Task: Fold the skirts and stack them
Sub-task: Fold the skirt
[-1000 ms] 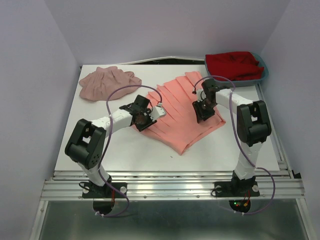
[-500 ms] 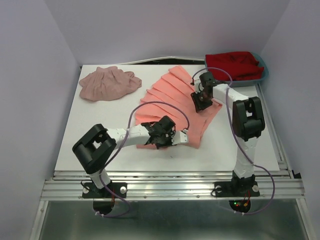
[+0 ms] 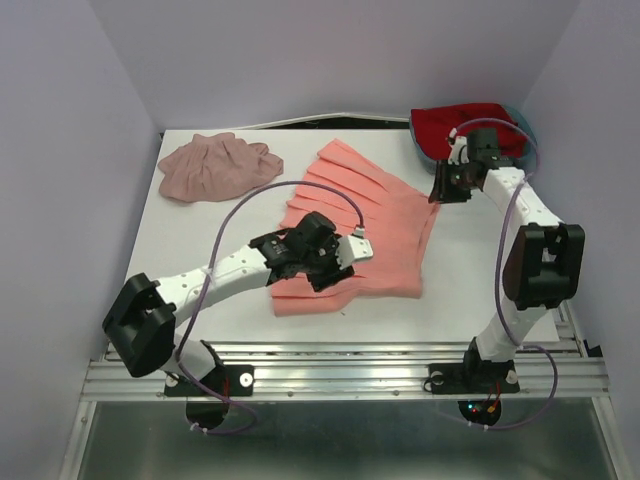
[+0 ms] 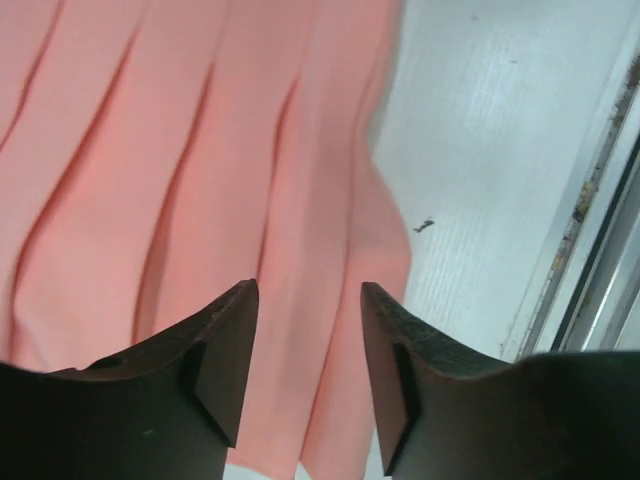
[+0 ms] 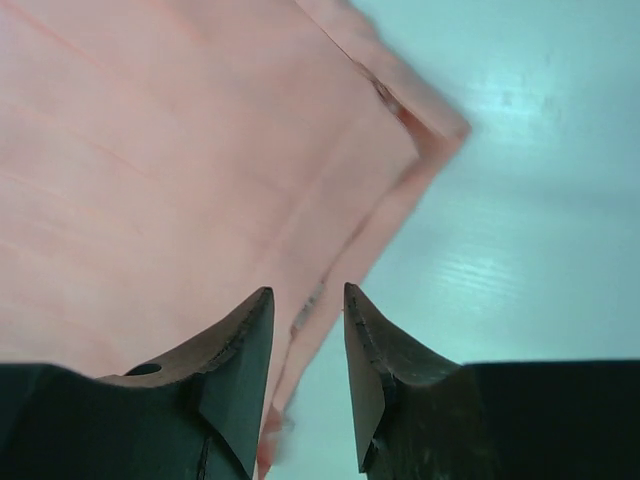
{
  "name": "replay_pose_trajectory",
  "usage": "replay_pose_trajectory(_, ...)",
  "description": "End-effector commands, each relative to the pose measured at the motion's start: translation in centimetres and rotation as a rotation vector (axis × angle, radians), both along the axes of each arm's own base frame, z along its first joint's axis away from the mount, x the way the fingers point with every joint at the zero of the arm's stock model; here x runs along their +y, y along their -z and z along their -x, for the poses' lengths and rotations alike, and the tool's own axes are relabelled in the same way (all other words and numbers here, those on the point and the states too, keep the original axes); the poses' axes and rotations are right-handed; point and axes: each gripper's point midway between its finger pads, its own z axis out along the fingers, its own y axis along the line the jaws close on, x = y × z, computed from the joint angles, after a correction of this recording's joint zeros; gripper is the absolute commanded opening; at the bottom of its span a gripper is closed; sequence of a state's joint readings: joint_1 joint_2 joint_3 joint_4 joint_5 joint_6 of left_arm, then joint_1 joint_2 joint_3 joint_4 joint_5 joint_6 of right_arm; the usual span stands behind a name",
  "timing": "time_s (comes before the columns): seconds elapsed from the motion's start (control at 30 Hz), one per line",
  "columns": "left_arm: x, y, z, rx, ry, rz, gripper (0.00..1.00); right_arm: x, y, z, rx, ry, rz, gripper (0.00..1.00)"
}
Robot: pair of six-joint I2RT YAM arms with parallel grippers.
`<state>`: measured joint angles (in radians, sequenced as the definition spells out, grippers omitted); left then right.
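The left fingers (image 4: 225, 350) stand apart, empty, over the near hem of the coral skirt (image 3: 370, 220). The right fingers (image 5: 240, 350) are parted by a narrow gap with the skirt's edge running into it; I cannot tell whether they pinch it. That skirt lies fanned across the middle of the surface (image 3: 200, 260), with the right fingers at its 2 o'clock corner. The mauve skirt (image 3: 215, 168) lies bunched at 10 o'clock, well apart. A bin (image 3: 528, 137) of red cloth (image 3: 470, 125) sits at 1 o'clock.
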<state>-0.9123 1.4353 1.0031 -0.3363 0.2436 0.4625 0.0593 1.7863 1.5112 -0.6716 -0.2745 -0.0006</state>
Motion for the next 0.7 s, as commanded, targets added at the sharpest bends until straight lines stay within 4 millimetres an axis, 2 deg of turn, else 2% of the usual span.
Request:
replay_pose_trajectory(0.0,3.0,-1.0,-3.9,-0.001,-0.201,0.048,0.6,0.6,4.1,4.4,0.221,0.07,-0.172,0.4)
replay_pose_trajectory(0.03,3.6,-1.0,-4.6,0.014,-0.232,0.062,0.6,0.6,4.0,4.3,0.218,0.077,-0.177,0.4)
replay_pose_trajectory(0.07,4.2,-1.2,-5.4,0.024,-0.267,0.075,0.61,1.0,5.2,5.4,0.257,0.069,-0.197,0.4)
replay_pose_trajectory(0.13,5.0,-1.6,-6.9,0.043,-0.344,0.119,0.62,1.2,6.3,6.0,0.288,0.078,-0.21,0.4)
replay_pose_trajectory(0.17,6.2,-2.0,-8.3,0.043,-0.403,0.138,0.62,0.8,7.3,6.6,0.315,0.093,-0.205,0.4)
replay_pose_trajectory(0.23,6.9,-2.8,-9.6,0.069,-0.467,0.211,0.63,0.6,8.0,6.8,0.325,0.1,-0.199,0.4)
replay_pose_trajectory(0.27,8.5,-3.0,-10.9,0.079,-0.528,0.241,0.65,0.8,8.3,7.2,0.336,0.099,-0.208,0.41)
replay_pose_trajectory(0.3,9.0,-3.2,-11.4,0.1,-0.548,0.274,0.66,0.9,8.5,7.3,0.337,0.096,-0.214,0.41)
replay_pose_trajectory(0.33,8.8,-3.8,-11.5,0.147,-0.541,0.338,0.74,1.0,8.6,7.3,0.336,0.097,-0.218,0.41)
replay_pose_trajectory(0.37,9.2,-4.0,-11.7,0.17,-0.55,0.366,0.92,1.0,8.9,7.4,0.345,0.099,-0.223,0.41)
replay_pose_trajectory(0.43,10.5,-4.6,-12.8,0.21,-0.569,0.448,0.93,1.1,9.2,7.1,0.342,0.099,-0.229,0.42)
replay_pose_trajectory(0.5,11.5,-4.1,-13.5,0.258,-0.616,0.486,0.94,1.4,9.3,7.0,0.343,0.104,-0.246,0.43)
replay_pose_trajectory(0.57,13.5,-3.9,-14.9,0.291,-0.691,0.534,0.95,1.6,9.6,6.8,0.353,0.1,-0.262,0.43)
replay_pose_trajectory(0.6,14.1,-2.8,-15.4,0.327,-0.725,0.538,0.95,1.7,9.8,6.8,0.36,0.101,-0.265,0.43)
replay_pose_trajectory(0.67,15.8,-2.3,-16.8,0.353,-0.782,0.568,0.96,1.6,10.1,6.7,0.362,0.098,-0.262,0.4)
